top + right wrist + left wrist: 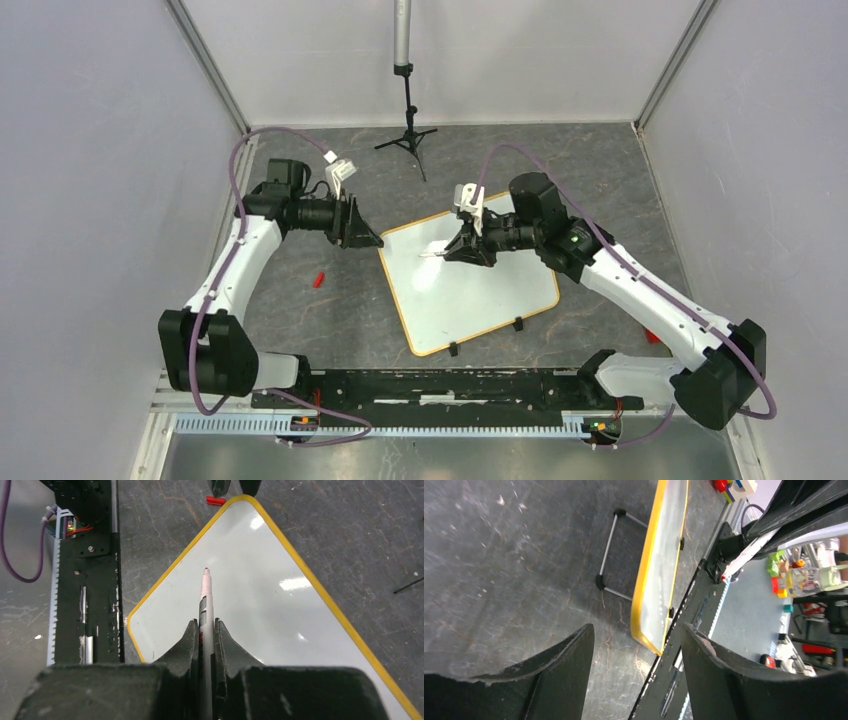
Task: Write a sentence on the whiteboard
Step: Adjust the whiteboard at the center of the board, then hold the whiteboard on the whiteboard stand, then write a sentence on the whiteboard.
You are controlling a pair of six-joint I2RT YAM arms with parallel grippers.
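Grey marbled tabletop (300, 320) fills the floor of a pale-walled booth, with a black rail (440, 385) running along the near edge between the two arm bases. A small black tripod (406, 135) carrying a grey pole stands at the far side, well apart from everything else. A red cap (320, 279) lies on the table to the left of the whiteboard (470, 270), near its left edge but not touching it. The whiteboard stands propped at a slant in the middle of the table, turned at an angle, its orange frame partly hidden by the right arm and two black clip feet on its near edge; its white face carries bright patches of glare.

Nothing stands between either arm and the board. The left claw (636, 630) hangs above the bare table just beside the board's far-left corner, fingers (569, 665) spread wide with nothing between them. The right claw (206, 627) is over the board's far part, pinched tight on a marker (206, 605) – the pen's barrel runs straight out between the pads, tip over the white surface. Whether the tip touches the board I cannot tell.
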